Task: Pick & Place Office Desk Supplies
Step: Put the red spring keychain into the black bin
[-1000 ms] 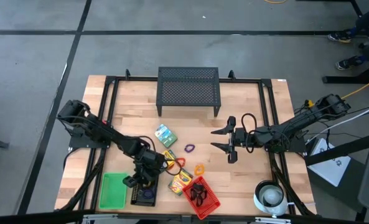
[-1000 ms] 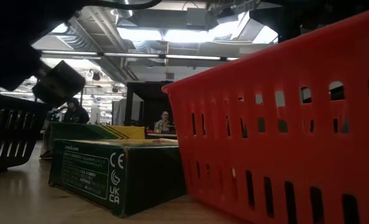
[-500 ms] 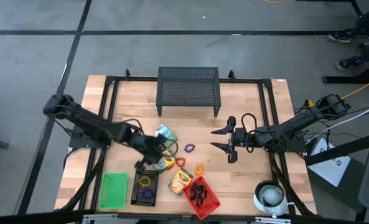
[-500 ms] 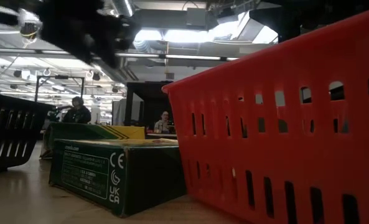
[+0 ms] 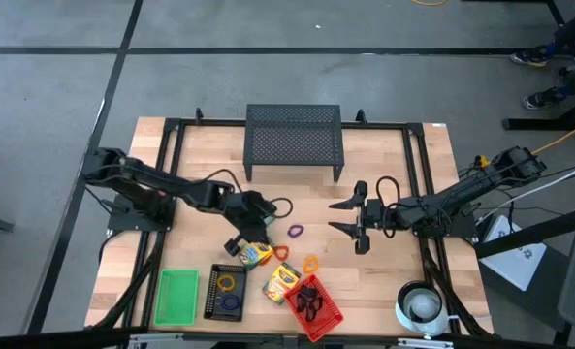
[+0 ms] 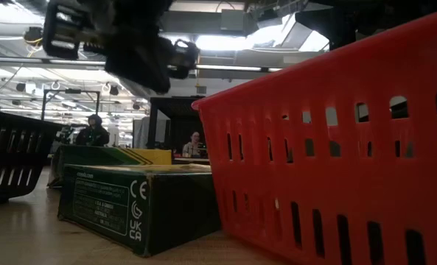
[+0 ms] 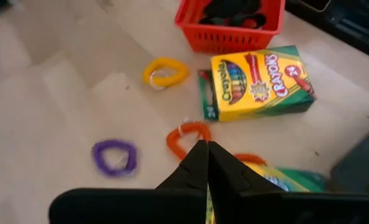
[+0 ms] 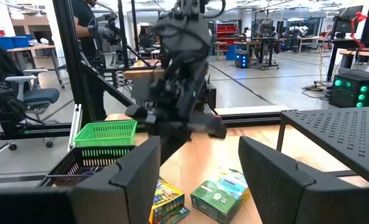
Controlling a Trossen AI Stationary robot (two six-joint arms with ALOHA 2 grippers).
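My left gripper [image 5: 253, 233] [image 7: 204, 155] hangs shut and empty above the middle of the table. It is over a crayon box [image 5: 256, 254] and just short of the orange ring [image 7: 190, 134]. The purple ring [image 7: 114, 155], the yellow ring [image 7: 165, 71] and a second crayon box [image 7: 259, 84] lie flat on the wood around it. In the low view the left gripper [image 6: 130, 44] is well above the table. My right gripper [image 5: 350, 218] [image 8: 200, 180] waits open to the right of the rings, pointing at the left arm.
A red basket [image 5: 316, 305] with black clips, a black tray [image 5: 226, 294] holding rings and a green tray [image 5: 177, 296] line the near edge. A green box [image 8: 218, 193] lies flat under the left arm. The black mesh stand [image 5: 294, 141] is at the far edge and a white roll [image 5: 423, 305] is near right.
My left gripper has risen from over the black tray and moved toward the far edge and the right, to above the crayon box and rings. It has shut with nothing in it. The right arm has kept still.
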